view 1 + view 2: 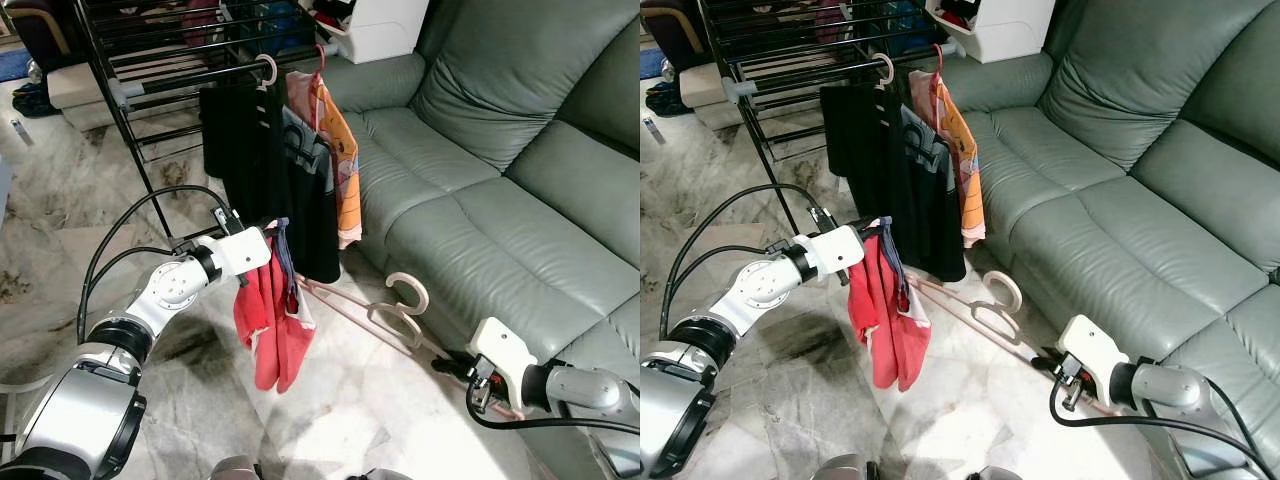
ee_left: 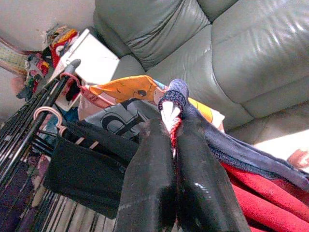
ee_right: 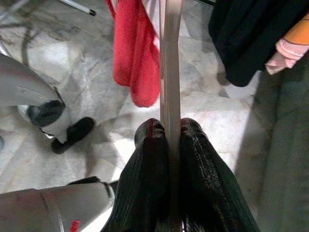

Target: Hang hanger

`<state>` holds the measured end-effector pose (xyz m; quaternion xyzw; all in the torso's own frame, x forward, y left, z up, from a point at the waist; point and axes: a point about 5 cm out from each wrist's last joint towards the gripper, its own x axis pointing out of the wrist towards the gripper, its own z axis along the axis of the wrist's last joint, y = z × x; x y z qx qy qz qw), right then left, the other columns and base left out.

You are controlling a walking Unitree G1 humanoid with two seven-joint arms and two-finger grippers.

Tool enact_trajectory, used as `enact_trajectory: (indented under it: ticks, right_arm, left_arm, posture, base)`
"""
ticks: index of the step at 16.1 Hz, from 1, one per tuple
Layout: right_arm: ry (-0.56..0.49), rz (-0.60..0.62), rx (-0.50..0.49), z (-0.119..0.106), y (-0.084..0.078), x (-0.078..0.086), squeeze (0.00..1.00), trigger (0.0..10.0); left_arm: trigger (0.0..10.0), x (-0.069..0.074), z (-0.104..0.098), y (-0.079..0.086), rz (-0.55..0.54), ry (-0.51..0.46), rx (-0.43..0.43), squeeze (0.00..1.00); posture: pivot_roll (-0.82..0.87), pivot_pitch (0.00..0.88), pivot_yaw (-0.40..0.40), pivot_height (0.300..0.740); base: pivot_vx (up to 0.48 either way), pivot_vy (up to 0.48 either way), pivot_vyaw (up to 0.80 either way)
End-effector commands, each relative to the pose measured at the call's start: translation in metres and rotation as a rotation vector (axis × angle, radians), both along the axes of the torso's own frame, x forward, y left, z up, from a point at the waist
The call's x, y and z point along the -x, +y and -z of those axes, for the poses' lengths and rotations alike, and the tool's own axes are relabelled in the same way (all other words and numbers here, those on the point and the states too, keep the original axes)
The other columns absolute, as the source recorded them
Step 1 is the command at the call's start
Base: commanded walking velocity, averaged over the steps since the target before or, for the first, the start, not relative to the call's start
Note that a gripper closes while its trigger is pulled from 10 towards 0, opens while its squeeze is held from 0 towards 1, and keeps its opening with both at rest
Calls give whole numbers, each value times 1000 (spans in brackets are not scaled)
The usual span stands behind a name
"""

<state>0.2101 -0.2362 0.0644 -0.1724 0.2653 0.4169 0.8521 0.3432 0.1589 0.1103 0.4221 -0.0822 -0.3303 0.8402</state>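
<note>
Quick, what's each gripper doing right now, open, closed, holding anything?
Left gripper: closed on the red garment's neckline.
Right gripper: closed on one end of the pink hanger.

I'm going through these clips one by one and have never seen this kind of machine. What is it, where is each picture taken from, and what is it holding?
This is a walking humanoid robot with two silver arms, each ending in two long black fingers. The two wide pictures come from cameras in its head, looking down and forward. The two close-ups come from cameras on its wrists, looking along the fingers.

The left gripper is shut on a red garment with dark trim. The right gripper is shut on one end of a pale pink hanger, which reaches across to that garment.

Behind stands a black drying rack with dark and orange clothes already hanging. A grey-green sofa is on the right, over a marble floor.
</note>
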Motion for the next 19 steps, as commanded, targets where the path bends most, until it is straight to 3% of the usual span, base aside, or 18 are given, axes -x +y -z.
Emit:
enact_trajectory:
  ticks: [1, 8, 19]
  right_arm:
    - [-16, 2, -22, -8, -2, -1, 0, 10000]
    - [28, -2, -26, -6, -2, 6, 0, 10000]
    - [11, 44, 0, -10, -15, 7, 0, 10000]
  left_arm:
    - [10000, -6, -12, -3, 8, -43, 1, 0]
    - [10000, -7, -14, -4, 10, -46, 0, 0]
    - [10000, -7, -12, 2, -7, -36, -13, 0]
  posture:
    - [-136, 0, -5, 740]
    - [-140, 0, -1, 740]
    - [-145, 0, 4, 740]
  base:
    - [0, 0, 0]
    - [0, 0, 0]
    - [0, 0, 0]
